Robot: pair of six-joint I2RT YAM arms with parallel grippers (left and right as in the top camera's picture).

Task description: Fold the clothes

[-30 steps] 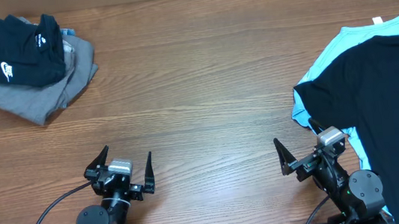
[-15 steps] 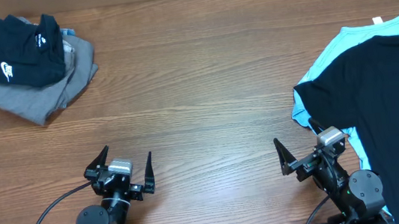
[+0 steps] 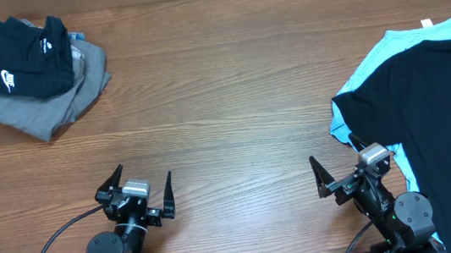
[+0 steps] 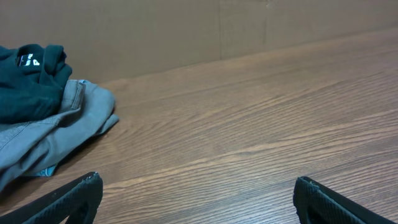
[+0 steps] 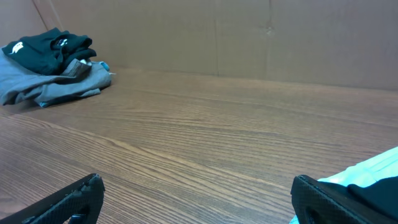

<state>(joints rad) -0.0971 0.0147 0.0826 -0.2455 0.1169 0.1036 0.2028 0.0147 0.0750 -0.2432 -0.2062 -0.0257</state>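
Observation:
The large black T-shirt [image 3: 442,119] lies spread at the table's right edge, on top of a light blue garment [image 3: 420,36] that shows along its upper and left sides. Part of the shirt runs out of the overhead view. Its edge also shows low right in the right wrist view [image 5: 382,194]. My right gripper [image 3: 332,153] is open and empty, just left of the shirt's lower left corner; the right wrist view [image 5: 196,180] shows bare wood between its jaws. My left gripper [image 3: 144,174] is open and empty at the front left, also over bare wood in the left wrist view [image 4: 198,180].
A folded grey garment [image 3: 45,109] lies at the back left with a smaller black garment bearing a white swoosh [image 3: 26,60] on top. Both show in the left wrist view [image 4: 56,124] and the right wrist view [image 5: 50,74]. A cardboard wall [image 5: 249,37] runs behind the table.

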